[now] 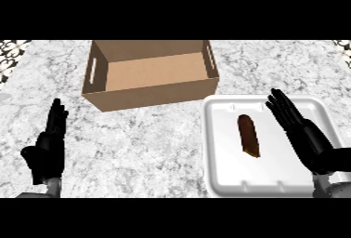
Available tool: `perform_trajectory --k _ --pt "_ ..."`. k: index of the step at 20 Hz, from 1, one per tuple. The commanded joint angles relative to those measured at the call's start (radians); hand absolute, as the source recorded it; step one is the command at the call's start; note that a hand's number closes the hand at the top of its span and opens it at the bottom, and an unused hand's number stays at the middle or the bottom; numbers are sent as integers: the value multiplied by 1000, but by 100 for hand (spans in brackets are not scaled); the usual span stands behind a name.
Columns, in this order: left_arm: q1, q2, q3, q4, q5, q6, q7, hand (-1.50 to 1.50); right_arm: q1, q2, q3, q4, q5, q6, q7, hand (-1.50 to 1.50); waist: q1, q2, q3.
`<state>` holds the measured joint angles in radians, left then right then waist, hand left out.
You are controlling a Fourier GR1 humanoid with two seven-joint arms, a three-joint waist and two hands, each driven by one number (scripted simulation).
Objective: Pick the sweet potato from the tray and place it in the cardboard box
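Marble counter [137, 139] fills your view. Nearest you, at the lower left, your left hand [44, 148] rests with fingers straight and up, holding nothing. On the right, your right hand [305, 135] shows over the white tray [219, 186], fingers straight too, nothing in it. The sweet potato [249, 135] lies lengthwise mid-tray, just left of those fingers. Farther back, the open cardboard box [158, 95] stands by the tray's far left corner.

Setting: kitchen.
Evidence: table [137, 148] with a white, grey-veined marble top of the countertop kind; black-and-white ornamental patterned surface [10, 53] showing at its far corners; one food item, a sweet potato [249, 135], lying in a white tray [274, 176].
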<state>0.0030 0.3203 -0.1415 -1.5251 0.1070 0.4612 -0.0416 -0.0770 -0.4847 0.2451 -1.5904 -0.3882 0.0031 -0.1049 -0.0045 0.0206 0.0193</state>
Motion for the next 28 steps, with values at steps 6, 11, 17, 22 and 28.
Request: perform_trajectory --k 6,11,17,22,28 --pt "-90 248 57 143 -132 -78 117 0 -219 -122 26 92 76 124 185 -150 18 -12 -19" --pt "-75 230 43 157 -94 -135 118 0 -139 -298 183 167 536 110 -88 -150 12 -13 -18" --pt "-140 225 92 262 -96 -188 86 0 -160 -212 59 384 393 256 -436 -150 9 -17 -19" --pt "-138 217 76 232 -115 -186 124 0 -280 -302 97 404 603 211 -415 -150 17 -17 -19" --pt "-127 221 73 194 -118 -200 122 0 -457 -350 227 344 754 389 -168 -150 37 -18 -21"
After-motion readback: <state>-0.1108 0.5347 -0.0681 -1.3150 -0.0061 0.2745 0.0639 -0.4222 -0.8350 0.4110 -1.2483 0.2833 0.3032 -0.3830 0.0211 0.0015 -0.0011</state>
